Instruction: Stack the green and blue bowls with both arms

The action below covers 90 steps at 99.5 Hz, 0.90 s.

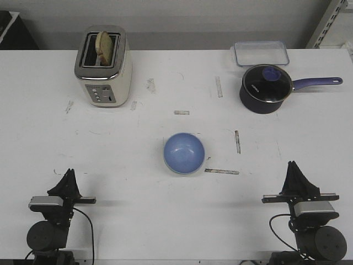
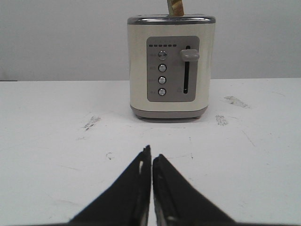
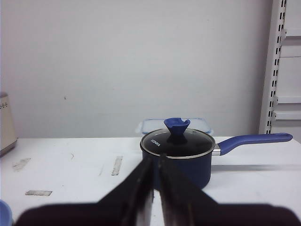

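Observation:
The light blue bowl [image 1: 184, 153] sits upright at the middle of the white table [image 1: 138, 182]; a sliver of it also shows in the right wrist view [image 3: 3, 213]. No separate green bowl is in view. A pale edge runs under the blue bowl's near rim, and I cannot tell what it is. My left gripper [image 1: 70, 173] rests low at the table's front left, shut and empty [image 2: 151, 151]. My right gripper [image 1: 293, 164] rests at the front right, shut and empty [image 3: 155, 158]. Both are well apart from the bowl.
A cream toaster [image 1: 103, 66] with a slice of bread stands at the back left, straight ahead of the left gripper [image 2: 170, 66]. A dark navy saucepan with a lid [image 1: 266, 88] and a clear lidded box [image 1: 261, 53] stand at the back right. A white shelf post [image 3: 275, 66] stands beyond.

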### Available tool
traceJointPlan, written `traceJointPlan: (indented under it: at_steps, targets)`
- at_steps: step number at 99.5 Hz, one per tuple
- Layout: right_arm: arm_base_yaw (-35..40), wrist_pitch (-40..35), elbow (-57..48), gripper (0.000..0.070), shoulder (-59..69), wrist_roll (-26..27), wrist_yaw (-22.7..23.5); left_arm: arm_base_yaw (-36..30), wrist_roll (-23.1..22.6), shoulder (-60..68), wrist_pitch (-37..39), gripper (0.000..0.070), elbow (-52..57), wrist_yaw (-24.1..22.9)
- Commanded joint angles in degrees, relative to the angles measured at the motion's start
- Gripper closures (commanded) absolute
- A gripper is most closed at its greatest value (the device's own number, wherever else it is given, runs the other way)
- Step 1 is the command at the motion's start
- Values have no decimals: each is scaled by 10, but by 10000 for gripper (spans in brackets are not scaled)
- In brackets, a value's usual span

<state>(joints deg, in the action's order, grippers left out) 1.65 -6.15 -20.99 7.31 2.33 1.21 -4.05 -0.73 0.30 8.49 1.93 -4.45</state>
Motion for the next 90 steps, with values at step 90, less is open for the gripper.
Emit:
traceJointPlan:
  at_steps: [90]
  targets:
    - [-10,132,203,691,-72,8,23,-1,-1,-1,6,699,-12,0]
